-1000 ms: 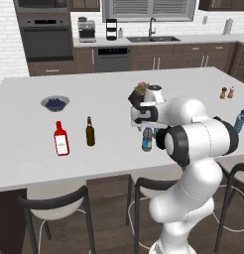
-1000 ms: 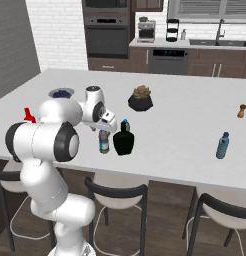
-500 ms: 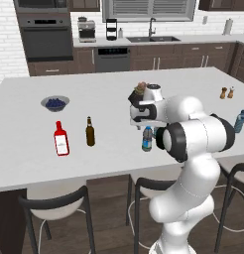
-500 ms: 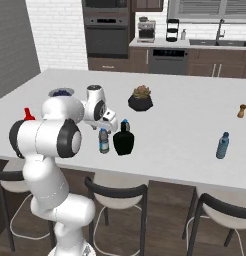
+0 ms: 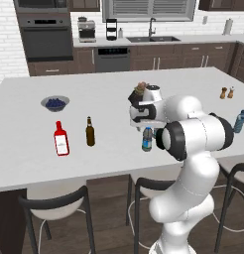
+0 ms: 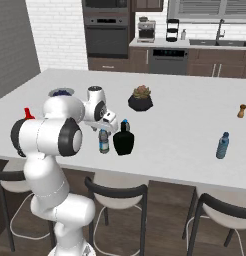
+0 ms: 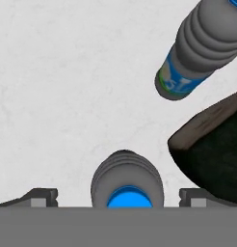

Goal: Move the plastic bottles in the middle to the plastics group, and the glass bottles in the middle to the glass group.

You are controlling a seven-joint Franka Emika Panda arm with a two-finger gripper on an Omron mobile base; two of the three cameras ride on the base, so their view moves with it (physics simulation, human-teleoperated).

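Hovering spread wide over the near water bottle, the pincer should drop straight, clear of the black bottle, before closing.

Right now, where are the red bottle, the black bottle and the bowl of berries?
red bottle (image 5: pixel 60 140), left base view, on its white label.
black bottle (image 6: pixel 124 141), right base view, on its broad body.
bowl of berries (image 5: pixel 55 103), left base view, on the berries.

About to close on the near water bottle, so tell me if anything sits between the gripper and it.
Nothing visible does. In the hand view the open gripper hangs straight above the near water bottle, a finger tip on either side of it. The black glass bottle stands close beside one finger, and the second water bottle lies beyond.
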